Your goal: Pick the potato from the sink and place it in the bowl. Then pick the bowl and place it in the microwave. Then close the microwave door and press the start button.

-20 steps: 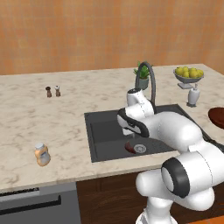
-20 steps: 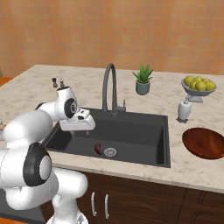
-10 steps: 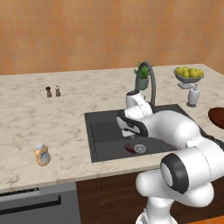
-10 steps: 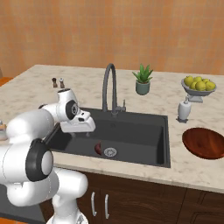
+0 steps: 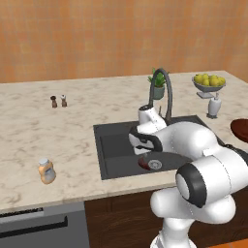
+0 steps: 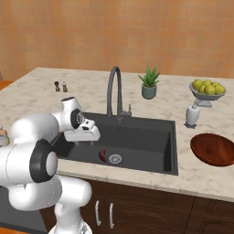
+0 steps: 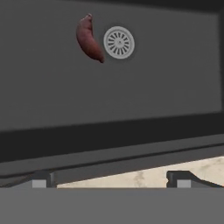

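The potato (image 7: 89, 39), a dark reddish-brown oblong, lies on the floor of the dark grey sink (image 6: 141, 137) right beside the round steel drain (image 7: 119, 42). It also shows as the potato (image 6: 102, 155) and as a sliver of potato (image 5: 143, 162). My gripper (image 6: 85, 141) hangs open and empty over the sink's left part, above and short of the potato; its fingertips (image 7: 42, 179) stand wide apart. The wooden bowl (image 6: 215, 149) sits empty on the counter right of the sink. The microwave is out of view.
An arched faucet (image 6: 113, 91) rises behind the sink. A potted plant (image 6: 149, 84), a soap dispenser (image 6: 192, 115) and a grey fruit bowl (image 6: 208, 89) stand at the back right. Two shakers (image 5: 58, 101) and a small orange bottle (image 5: 46, 170) are on the left counter.
The hand has sunk slightly lower over the sink's left side. Its jaws stay open, and the potato and bowl have not moved.
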